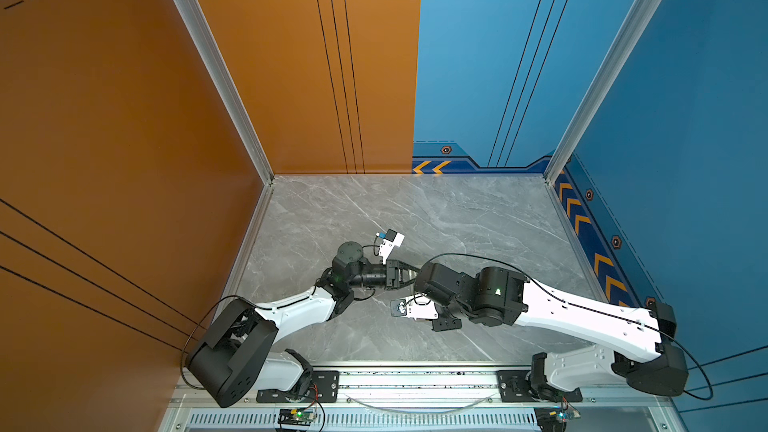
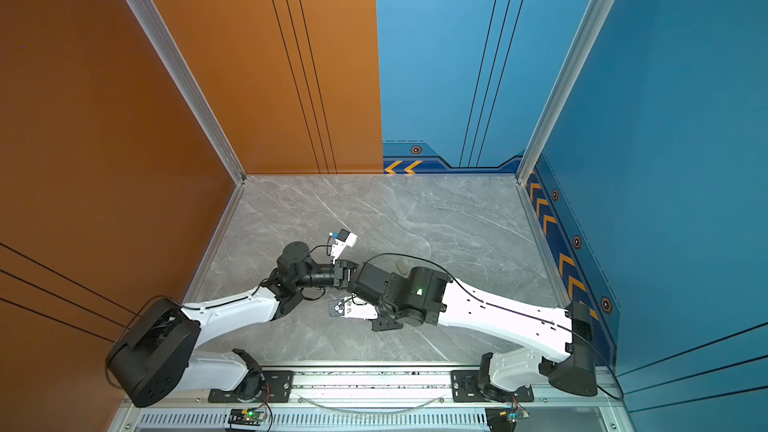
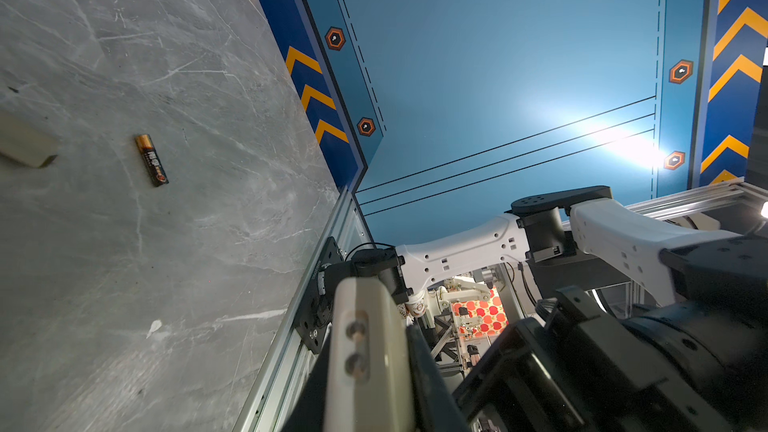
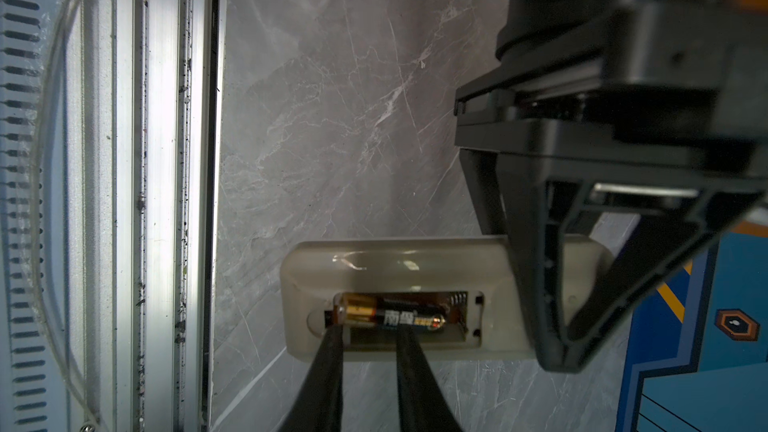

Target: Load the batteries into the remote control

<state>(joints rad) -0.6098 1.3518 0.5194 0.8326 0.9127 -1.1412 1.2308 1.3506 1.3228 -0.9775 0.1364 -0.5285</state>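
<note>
The remote control (image 4: 395, 268) lies back side up with its battery bay uncovered. One of the batteries (image 4: 395, 317), black with a copper end, lies in the bay. My right gripper (image 4: 371, 328) has its jaws a little apart, and both fingertips rest on that battery without clamping it. My left gripper (image 4: 559, 326) is shut on the remote's far end, and the remote (image 3: 365, 347) also shows edge-on in the left wrist view. A second battery (image 3: 151, 160) lies loose on the grey table. In both top views the two wrists meet mid-table, left gripper (image 1: 403, 275), and hide the remote.
A small cream cover piece (image 3: 25, 143) lies on the marble table (image 1: 415, 209) near the loose battery; it also shows beside the right arm in a top view (image 2: 401, 265). An aluminium rail (image 4: 166, 160) runs along the table's front edge. Orange and blue walls enclose three sides.
</note>
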